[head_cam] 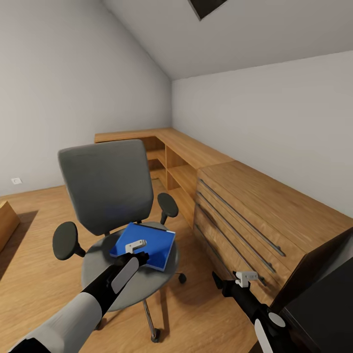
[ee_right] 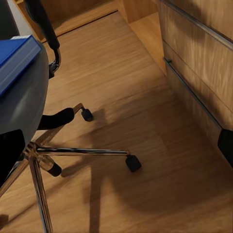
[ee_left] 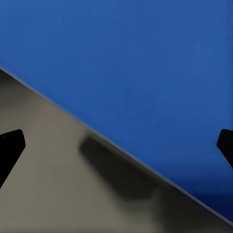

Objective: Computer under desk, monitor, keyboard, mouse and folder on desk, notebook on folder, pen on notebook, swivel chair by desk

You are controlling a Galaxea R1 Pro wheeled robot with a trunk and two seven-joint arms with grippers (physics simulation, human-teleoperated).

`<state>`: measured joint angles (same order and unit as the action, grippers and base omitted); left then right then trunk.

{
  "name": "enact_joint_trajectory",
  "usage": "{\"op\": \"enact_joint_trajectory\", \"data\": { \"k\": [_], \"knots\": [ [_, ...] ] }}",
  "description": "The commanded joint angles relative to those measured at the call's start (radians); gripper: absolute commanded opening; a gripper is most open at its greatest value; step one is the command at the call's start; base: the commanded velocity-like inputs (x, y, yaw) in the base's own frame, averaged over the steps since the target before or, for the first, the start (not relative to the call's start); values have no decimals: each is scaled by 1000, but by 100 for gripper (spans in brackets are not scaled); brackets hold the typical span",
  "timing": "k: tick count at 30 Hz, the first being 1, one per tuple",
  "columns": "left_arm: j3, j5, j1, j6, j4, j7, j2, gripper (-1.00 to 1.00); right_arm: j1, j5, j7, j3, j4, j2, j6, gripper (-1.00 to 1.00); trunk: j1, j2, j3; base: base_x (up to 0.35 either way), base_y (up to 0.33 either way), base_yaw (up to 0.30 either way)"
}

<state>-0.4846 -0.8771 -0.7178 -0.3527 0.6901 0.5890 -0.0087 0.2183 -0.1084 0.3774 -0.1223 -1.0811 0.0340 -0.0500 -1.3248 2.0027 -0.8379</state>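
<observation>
Roughly: wooden dresser [head_cam: 255, 215] with long bar handles runs along the right wall, joined to low open shelving [head_cam: 171, 162] in the corner, black worktop [head_cam: 318, 289] edge at lower right. Swivel chair [head_cam: 108, 191] stands on the plank floor [head_cam: 39, 264] just beside the dresser, blue folder [head_cam: 147, 242] flat on its seat. Left claw [head_cam: 136, 245] sits over the folder, fingers [ee_left: 10, 145] spread wide, gripping nothing; right claw [head_cam: 245, 278] hangs between chair and dresser, open, empty.

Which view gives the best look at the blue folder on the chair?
The head view: it shows the whole folder lying flat on the swivel chair seat, with the left gripper over it. The left wrist view shows a close blue patch with one edge; the right wrist view shows one corner.
</observation>
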Motion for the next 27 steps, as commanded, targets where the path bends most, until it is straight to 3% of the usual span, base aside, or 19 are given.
{"op": "enact_joint_trajectory", "data": {
  "k": [1,13,27],
  "knots": [
    [-4,-9,0,-2,-61,6,1,100,1,-10,8,-20,0,-23,-5,100,-3,0,-1,0,0,0],
    [-1,-8,0,-3,-43,6,4,100,1,-10,7,-20,0,-22,-5,100,-3,0,-1,0,0,0],
    [0,-8,0,-3,-27,6,6,100,1,-10,5,-20,0,-22,-5,100,51,-98,43,0,0,0]
  ]
}}
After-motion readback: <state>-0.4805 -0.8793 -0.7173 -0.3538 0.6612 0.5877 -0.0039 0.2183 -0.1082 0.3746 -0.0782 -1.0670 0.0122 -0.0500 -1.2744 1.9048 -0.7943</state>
